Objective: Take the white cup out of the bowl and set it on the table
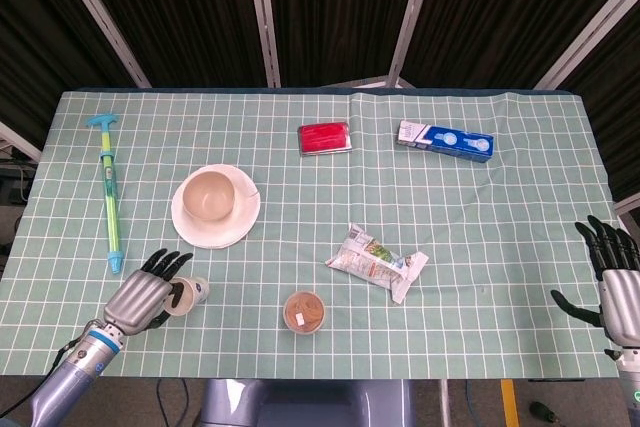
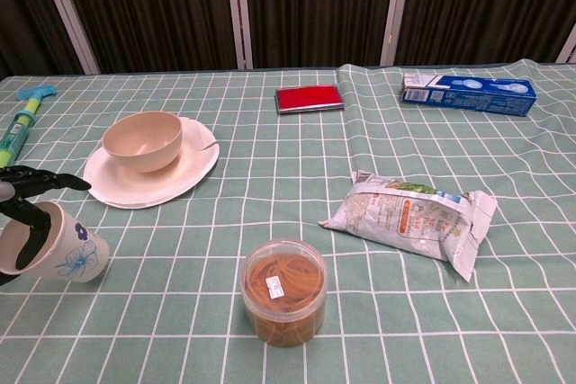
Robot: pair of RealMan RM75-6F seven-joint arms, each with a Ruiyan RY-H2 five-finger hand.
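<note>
The white cup (image 1: pixel 188 295) (image 2: pixel 59 245), printed with a blue flower, is tilted on its side low over the table's front left. My left hand (image 1: pixel 143 295) (image 2: pixel 20 209) grips it around the rim end. The beige bowl (image 1: pixel 209 196) (image 2: pixel 142 139) stands empty on a white plate (image 1: pixel 240 226) (image 2: pixel 193 171), behind and to the right of the cup. Whether the cup touches the cloth I cannot tell. My right hand (image 1: pixel 615 272) hovers at the table's right edge with fingers spread, holding nothing.
A round jar of rubber bands (image 1: pixel 305 311) (image 2: pixel 283 290) stands to the right of the cup. A crumpled snack packet (image 1: pixel 378 261) (image 2: pixel 409 218) lies mid-table. A green and blue plastic pump (image 1: pixel 109 193) lies at the left, a red case (image 1: pixel 325 137) and blue box (image 1: pixel 445 140) at the back.
</note>
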